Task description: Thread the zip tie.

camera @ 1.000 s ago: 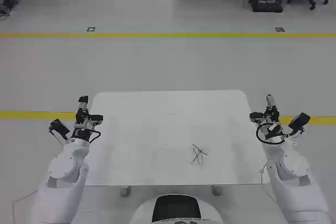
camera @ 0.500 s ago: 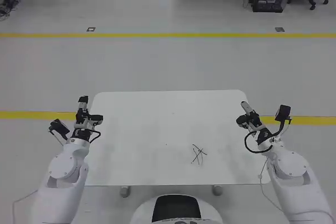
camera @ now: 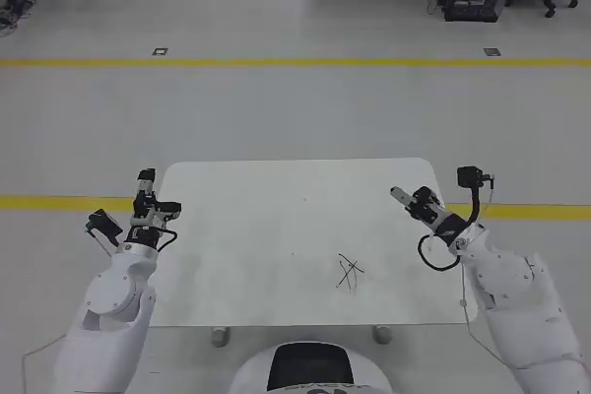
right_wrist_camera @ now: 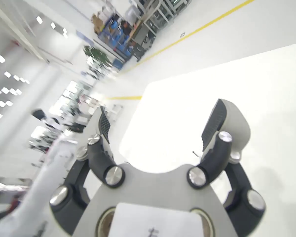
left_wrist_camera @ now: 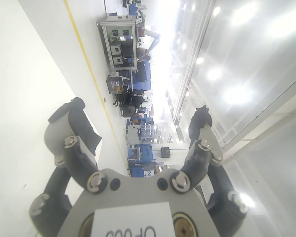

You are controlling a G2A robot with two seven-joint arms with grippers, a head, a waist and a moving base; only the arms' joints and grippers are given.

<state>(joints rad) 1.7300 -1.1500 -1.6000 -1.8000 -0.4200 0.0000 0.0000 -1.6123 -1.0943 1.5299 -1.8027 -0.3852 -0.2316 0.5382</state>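
Note:
Thin dark zip ties (camera: 350, 271) lie crossed on the white table (camera: 276, 217), right of its middle and toward the front edge. My right gripper (camera: 402, 195) hangs open over the table's right side, up and to the right of the zip ties, with nothing between its fingers (right_wrist_camera: 215, 119). In the right wrist view a dark tip of a zip tie (right_wrist_camera: 195, 153) shows on the table beside one finger. My left gripper (camera: 145, 179) stands open and empty just off the table's left edge; its fingers (left_wrist_camera: 74, 122) point out toward the room.
The table has rounded corners and a bare white top. Yellow floor lines (camera: 295, 62) run behind the table and level with its middle. Benches and racks (left_wrist_camera: 120, 48) stand far off in the room.
My right arm has swung inward from beyond the table's right edge to above its right side, turning toward the middle. The left arm and the zip ties have stayed still.

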